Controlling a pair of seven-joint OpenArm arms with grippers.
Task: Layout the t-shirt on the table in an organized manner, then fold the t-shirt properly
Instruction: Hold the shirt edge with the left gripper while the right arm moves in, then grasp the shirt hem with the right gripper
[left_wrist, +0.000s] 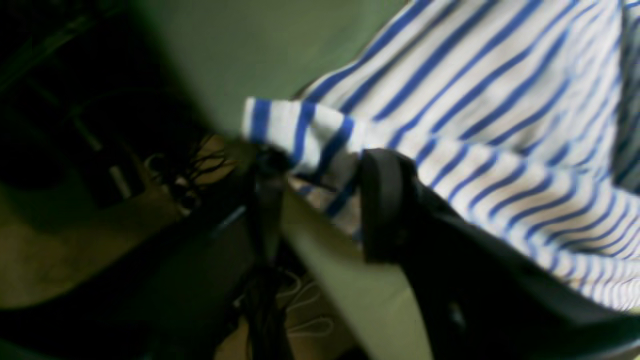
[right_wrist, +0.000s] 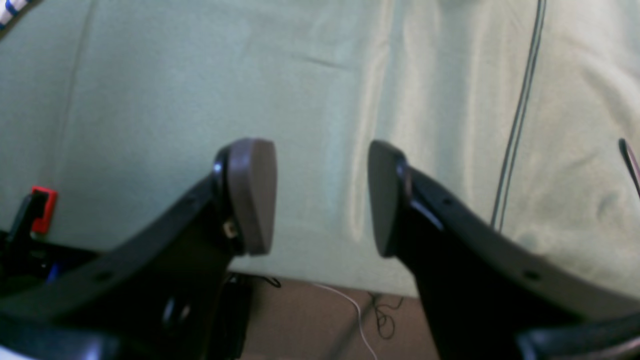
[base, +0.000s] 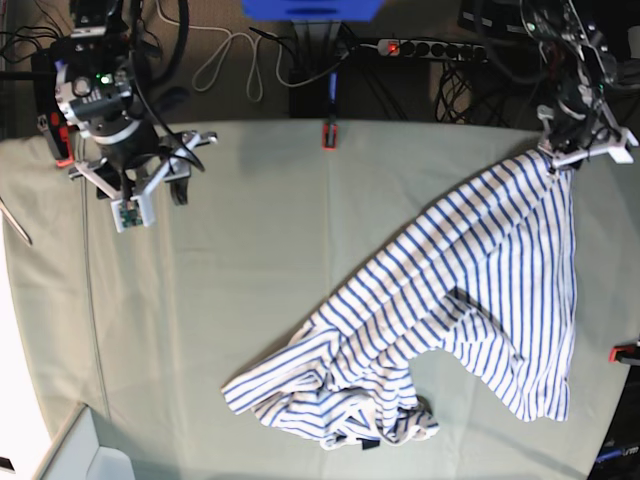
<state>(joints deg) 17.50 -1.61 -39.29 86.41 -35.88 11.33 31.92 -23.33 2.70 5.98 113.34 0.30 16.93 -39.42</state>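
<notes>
the t-shirt (base: 480, 300) lies rumpled across my surface (base: 250, 250), one corner at the far edge inside my left pincer (left_wrist: 320, 175). i can't tell if it's clamped yet. right pincer (right_wrist: 322, 197) hangs open, empty. i'd confirm grip, then pull gently to flatten.

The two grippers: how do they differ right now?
The left gripper has a corner of the t-shirt between its fingers at the table's far edge; the right gripper holds nothing. The left is still closing on the shirt's corner, while the right hangs over bare cloth, well away from the shirt, jaws apart. Both are dark, two-fingered, and near the table's far side.
</notes>
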